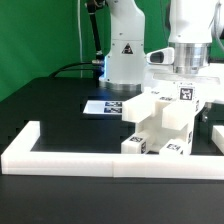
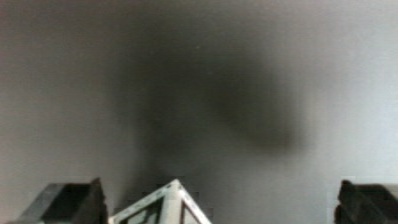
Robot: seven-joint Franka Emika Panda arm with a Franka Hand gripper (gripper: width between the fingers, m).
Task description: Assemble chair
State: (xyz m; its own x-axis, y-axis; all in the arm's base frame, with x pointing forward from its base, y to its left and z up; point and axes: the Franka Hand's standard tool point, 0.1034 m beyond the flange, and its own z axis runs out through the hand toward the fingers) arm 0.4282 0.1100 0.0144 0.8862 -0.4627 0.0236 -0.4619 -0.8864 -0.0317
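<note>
Claw [image 2: 210, 205] open, fingers [image 2: 68, 200] spread wide, gripping nothing; only a white corner [image 2: 166, 203] shows between them, against blur. Arm [image 1: 190, 45] hangs low behind the chair [image 1: 160, 120]. Low white wall [image 1: 60, 157] runs in front; marker board [image 1: 105, 106] lies beside. Chair: chunky white blocks stacked together, small black-and-white tags, directly in front of the claw.
</note>
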